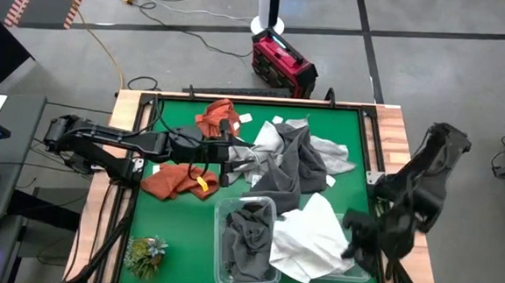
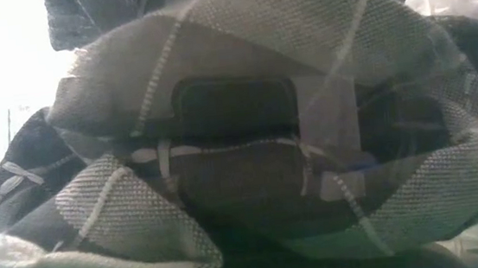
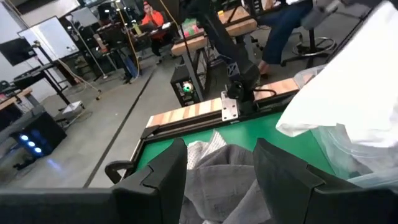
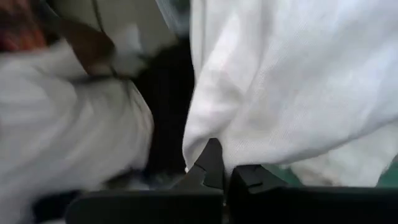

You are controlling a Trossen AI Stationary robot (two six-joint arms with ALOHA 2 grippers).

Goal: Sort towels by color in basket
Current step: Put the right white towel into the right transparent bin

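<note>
My left gripper (image 1: pixel 233 165) reaches in from the table's left toward the pile of grey towels (image 1: pixel 295 162) mid-table. It is open (image 3: pixel 221 163), empty, light grey cloth showing between its fingers; whether it touches the cloth I cannot tell. Two rust-orange towels (image 1: pixel 217 115) (image 1: pixel 175 182) lie beside the arm. A clear basket (image 1: pixel 224 212) at the near edge holds a dark grey towel (image 1: pixel 248 238). A white towel (image 1: pixel 312 242) hangs over a second clear basket, right of the first, with my right gripper (image 1: pixel 351 246) at its right edge, shut. My right gripper is shut (image 4: pixel 225 163) on the white towel's edge (image 4: pixel 202 146), pinched between the fingertips. It comes at the towel from the table's right. The cloth spreads away from the fingers and hangs over the second basket. One layer or several, I cannot tell.
A small green plant tuft (image 1: pixel 145 253) sits at the near left corner. Wooden rails (image 1: pixel 384 136) border the green mat. A light grey towel (image 1: pixel 335 154) lies right of the pile. Plaid grey cloth (image 2: pixel 249 150) fills the low view.
</note>
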